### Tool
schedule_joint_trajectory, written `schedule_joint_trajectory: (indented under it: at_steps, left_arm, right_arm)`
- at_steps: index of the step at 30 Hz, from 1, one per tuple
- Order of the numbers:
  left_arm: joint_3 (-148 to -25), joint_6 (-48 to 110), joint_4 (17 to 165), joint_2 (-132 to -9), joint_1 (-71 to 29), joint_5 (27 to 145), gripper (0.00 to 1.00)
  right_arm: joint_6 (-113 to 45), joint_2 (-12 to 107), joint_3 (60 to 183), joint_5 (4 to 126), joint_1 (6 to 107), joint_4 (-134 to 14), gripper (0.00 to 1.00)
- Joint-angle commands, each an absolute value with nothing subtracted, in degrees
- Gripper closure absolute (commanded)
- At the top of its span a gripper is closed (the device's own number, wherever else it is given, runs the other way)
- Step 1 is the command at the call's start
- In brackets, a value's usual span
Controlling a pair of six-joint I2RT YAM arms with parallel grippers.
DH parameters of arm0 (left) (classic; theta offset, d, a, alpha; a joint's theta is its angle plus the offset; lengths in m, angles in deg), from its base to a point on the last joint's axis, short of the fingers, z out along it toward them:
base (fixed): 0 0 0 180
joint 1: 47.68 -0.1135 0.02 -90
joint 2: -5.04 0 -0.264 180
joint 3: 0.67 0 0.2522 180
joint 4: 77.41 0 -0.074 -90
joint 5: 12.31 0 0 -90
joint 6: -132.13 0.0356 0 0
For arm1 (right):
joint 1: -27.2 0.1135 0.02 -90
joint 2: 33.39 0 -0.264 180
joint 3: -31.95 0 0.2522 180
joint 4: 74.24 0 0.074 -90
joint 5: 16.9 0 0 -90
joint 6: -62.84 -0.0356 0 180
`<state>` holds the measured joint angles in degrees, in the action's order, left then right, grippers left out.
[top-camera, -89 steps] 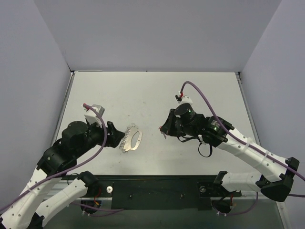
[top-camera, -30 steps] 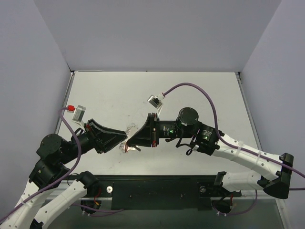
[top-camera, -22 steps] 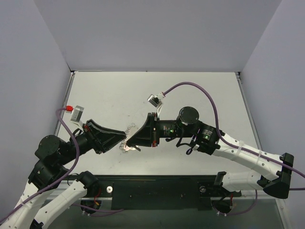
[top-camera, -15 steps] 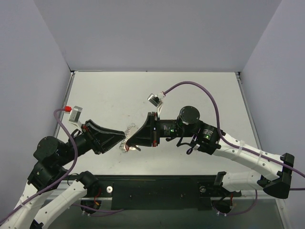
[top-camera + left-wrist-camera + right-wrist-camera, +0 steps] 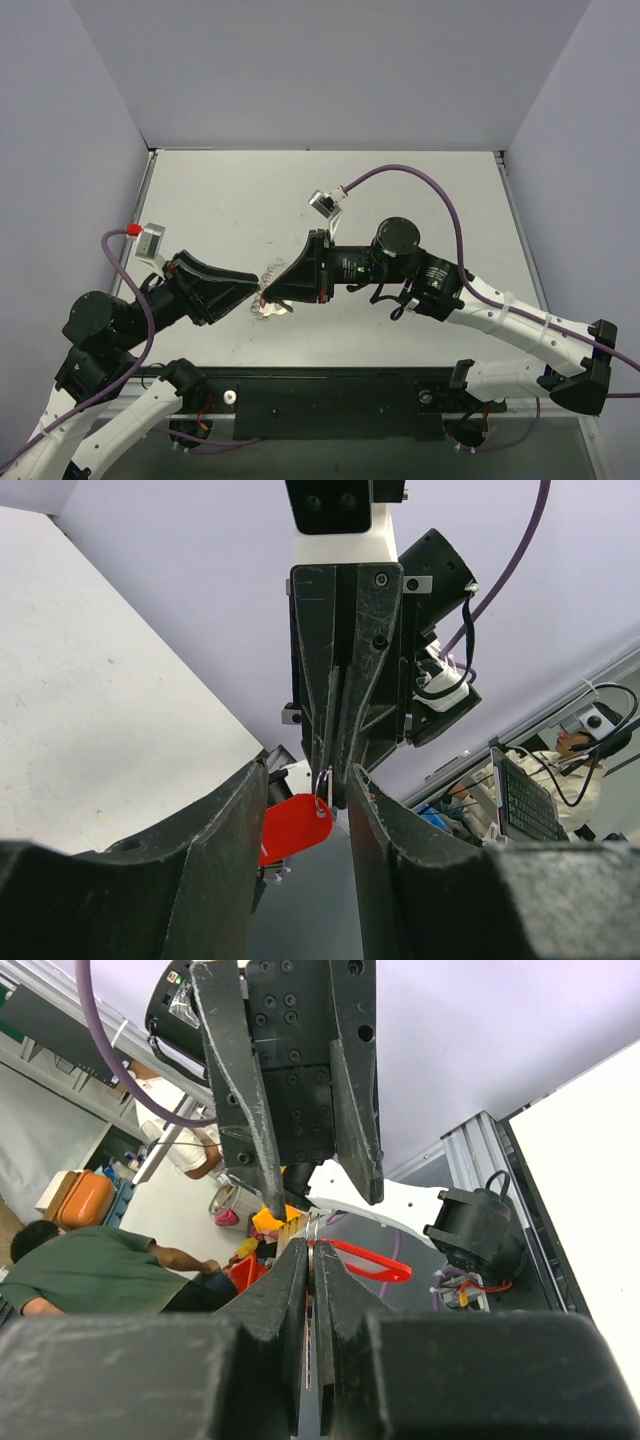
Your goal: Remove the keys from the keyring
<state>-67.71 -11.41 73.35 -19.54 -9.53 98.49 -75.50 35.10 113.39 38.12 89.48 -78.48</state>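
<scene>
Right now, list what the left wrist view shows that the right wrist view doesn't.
Left wrist only: the right tool head-on, shut on the ring, and the key with its red head seen flat-on. Right wrist only: the left tool head-on, open, and a man in green in the background. Both: the key between the two tools.

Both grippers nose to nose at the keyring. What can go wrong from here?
1. The right gripper pinches only thin keyring wire at its fingertips; a tug may slip it free.
2. The left gripper stands open just short of the red key, so closing now likely grips nothing.
3. The two grippers' fingertips nearly touch; a small misalignment may collide them.
</scene>
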Motion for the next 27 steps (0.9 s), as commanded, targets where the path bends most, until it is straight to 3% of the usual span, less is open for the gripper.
schedule_joint_trajectory:
  at_steps: [1,10,17,23,27]
  left_arm:
    - [-68.57,-12.18,77.32,-18.52,-9.62,98.52,0.54]
    - [-68.13,-13.5,80.22,-18.51,-9.53,99.4,0.63]
    - [-68.57,-12.98,78.91,-18.95,-9.53,99.32,0.64]
    - [-68.83,-12.18,77.06,-17.9,-9.53,96.41,0.49]
    - [-68.75,-12.18,76.88,-18.25,-9.53,96.59,0.48]
  right_arm:
    - [-74.71,35.35,116.55,37.25,89.25,-81.4,1.0]
    - [-74.62,36.31,117.6,37.42,89.78,-81.22,1.0]
    - [-74.53,36.58,117.87,37.33,89.96,-81.22,1.0]
    - [-74.36,36.31,117.87,37.25,89.96,-80.79,1.0]
    - [-74.27,36.31,117.95,37.25,90.22,-80.7,1.0]
